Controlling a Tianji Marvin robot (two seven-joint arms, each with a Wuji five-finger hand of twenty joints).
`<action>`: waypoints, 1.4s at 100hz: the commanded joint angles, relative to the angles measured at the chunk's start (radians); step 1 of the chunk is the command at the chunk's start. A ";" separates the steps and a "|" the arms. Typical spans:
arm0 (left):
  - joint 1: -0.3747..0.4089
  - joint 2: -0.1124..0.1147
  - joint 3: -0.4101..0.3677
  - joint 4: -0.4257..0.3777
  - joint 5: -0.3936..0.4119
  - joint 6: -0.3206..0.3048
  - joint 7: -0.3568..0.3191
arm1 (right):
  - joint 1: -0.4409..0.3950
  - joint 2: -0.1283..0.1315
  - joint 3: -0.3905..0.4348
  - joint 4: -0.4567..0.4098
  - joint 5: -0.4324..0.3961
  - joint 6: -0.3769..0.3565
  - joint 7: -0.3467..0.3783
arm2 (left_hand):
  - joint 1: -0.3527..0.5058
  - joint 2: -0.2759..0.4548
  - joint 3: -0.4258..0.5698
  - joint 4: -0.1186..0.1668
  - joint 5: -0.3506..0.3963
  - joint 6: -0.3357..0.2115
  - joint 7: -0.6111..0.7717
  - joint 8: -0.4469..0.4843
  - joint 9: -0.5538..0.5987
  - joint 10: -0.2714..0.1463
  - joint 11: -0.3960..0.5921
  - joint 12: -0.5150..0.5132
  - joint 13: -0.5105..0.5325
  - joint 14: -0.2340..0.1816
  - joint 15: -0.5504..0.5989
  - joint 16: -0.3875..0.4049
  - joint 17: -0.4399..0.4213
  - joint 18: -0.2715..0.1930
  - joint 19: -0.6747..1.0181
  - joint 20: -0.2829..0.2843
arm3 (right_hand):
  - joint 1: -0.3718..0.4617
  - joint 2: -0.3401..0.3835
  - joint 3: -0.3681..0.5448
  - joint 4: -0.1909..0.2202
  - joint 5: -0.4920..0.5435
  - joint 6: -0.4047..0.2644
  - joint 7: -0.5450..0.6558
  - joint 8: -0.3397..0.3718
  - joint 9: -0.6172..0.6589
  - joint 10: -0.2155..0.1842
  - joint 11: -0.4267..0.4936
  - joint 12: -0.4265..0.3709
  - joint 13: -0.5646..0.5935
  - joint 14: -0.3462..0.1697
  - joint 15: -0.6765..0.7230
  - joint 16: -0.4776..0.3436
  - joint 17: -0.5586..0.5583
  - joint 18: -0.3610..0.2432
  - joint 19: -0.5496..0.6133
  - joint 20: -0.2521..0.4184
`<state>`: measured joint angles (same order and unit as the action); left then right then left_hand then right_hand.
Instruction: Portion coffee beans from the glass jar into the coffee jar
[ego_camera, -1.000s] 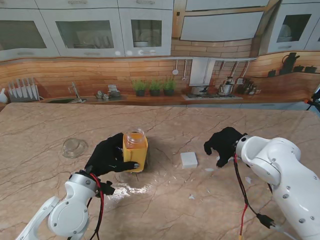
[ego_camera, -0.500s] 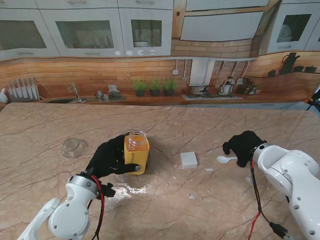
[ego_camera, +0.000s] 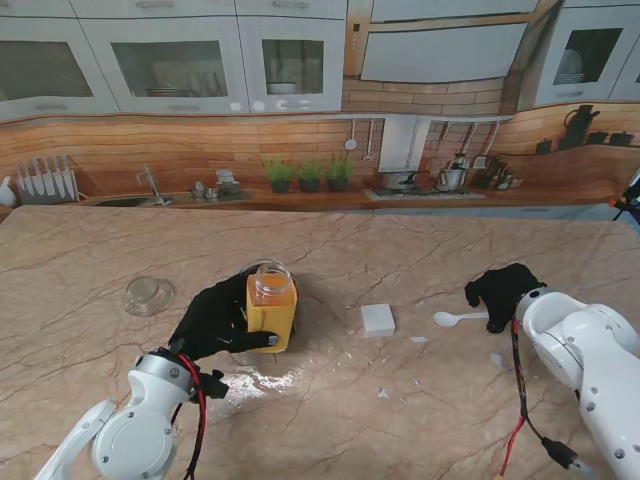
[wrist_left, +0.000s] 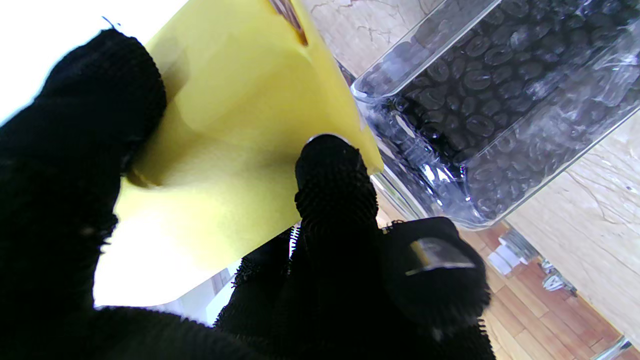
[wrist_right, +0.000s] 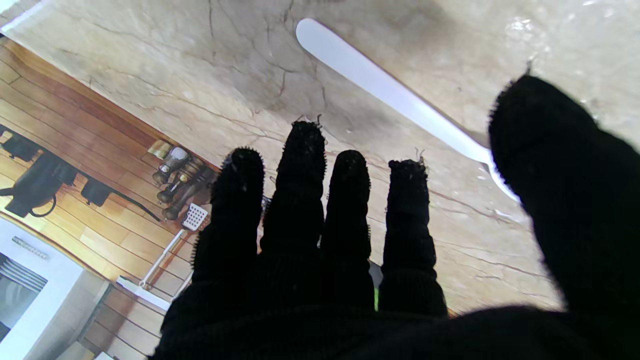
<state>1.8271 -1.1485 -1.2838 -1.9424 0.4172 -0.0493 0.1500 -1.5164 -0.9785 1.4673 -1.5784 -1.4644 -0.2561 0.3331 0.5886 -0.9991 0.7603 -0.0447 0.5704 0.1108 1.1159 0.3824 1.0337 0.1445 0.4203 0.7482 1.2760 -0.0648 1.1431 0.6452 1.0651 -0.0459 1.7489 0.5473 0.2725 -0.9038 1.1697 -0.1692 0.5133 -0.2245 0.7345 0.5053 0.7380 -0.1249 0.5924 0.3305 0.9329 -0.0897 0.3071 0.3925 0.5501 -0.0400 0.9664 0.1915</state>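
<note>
My left hand (ego_camera: 215, 318) is shut on a square jar with a yellow label (ego_camera: 271, 305), held upright with its mouth uncovered. In the left wrist view my fingers (wrist_left: 335, 190) press on the yellow label (wrist_left: 235, 150). Beside the label, dark coffee beans (wrist_left: 480, 100) show through clear glass. My right hand (ego_camera: 505, 290) hovers open at the right with its fingers (wrist_right: 300, 200) spread and nothing in them. A white spoon (ego_camera: 458, 319) lies on the table just left of it. In the right wrist view the spoon (wrist_right: 380, 85) runs past the thumb (wrist_right: 565, 200).
A small white block (ego_camera: 378, 319) lies between the jar and the spoon. A clear glass lid-like piece (ego_camera: 148, 295) sits to the left of my left hand. Shiny scraps and white flecks (ego_camera: 255, 378) lie on the marble table (ego_camera: 400, 250) near me.
My right hand has drawn back to the right, uncovering the white spoon on the table. The left hand and its jar have barely shifted.
</note>
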 joint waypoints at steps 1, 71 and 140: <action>0.007 -0.001 0.002 -0.013 -0.003 0.001 -0.003 | 0.012 0.000 -0.007 0.012 0.006 0.002 0.009 | 0.188 0.208 0.341 0.095 0.130 -0.154 0.163 0.057 0.142 -0.078 0.101 0.066 -0.002 0.042 -0.033 0.009 0.008 -0.048 0.056 -0.007 | -0.024 -0.028 0.027 -0.022 -0.012 0.018 0.015 -0.006 -0.036 0.014 0.023 0.010 -0.004 0.002 0.008 0.007 -0.006 -0.004 0.010 -0.002; 0.001 -0.003 0.000 -0.012 -0.004 -0.001 0.001 | 0.124 0.007 -0.149 0.163 0.067 0.060 -0.016 | 0.187 0.212 0.337 0.101 0.125 -0.158 0.165 0.060 0.140 -0.082 0.103 0.066 -0.002 0.041 -0.037 0.010 0.007 -0.048 0.056 -0.008 | -0.009 -0.027 0.036 -0.027 0.013 -0.004 0.048 -0.003 -0.007 -0.006 0.046 0.016 0.011 -0.007 0.036 0.012 -0.003 -0.004 0.027 0.009; 0.002 -0.003 -0.013 -0.009 -0.006 -0.010 0.003 | 0.161 0.009 -0.255 0.270 0.091 0.125 -0.159 | 0.184 0.213 0.338 0.103 0.125 -0.160 0.163 0.059 0.140 -0.083 0.101 0.067 -0.002 0.039 -0.038 0.010 0.007 -0.048 0.055 -0.009 | 0.127 -0.078 -0.003 -0.212 0.266 -0.266 0.263 -0.062 0.302 -0.128 0.128 0.043 0.158 -0.046 0.157 0.117 0.007 0.069 0.146 0.060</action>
<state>1.8220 -1.1485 -1.2961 -1.9476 0.4120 -0.0575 0.1512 -1.3380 -0.9663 1.2185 -1.3241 -1.3631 -0.1257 0.1716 0.5887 -0.9991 0.7604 -0.0447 0.5705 0.1108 1.1159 0.3824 1.0337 0.1445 0.4203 0.7482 1.2760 -0.0644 1.1431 0.6452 1.0651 -0.0454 1.7489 0.5473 0.3579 -0.9394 1.1955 -0.3606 0.7434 -0.4046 1.0547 0.5251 0.9997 -0.2325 0.7035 0.3654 1.0744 -0.1209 0.4655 0.5080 0.5752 0.0134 1.0833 0.2333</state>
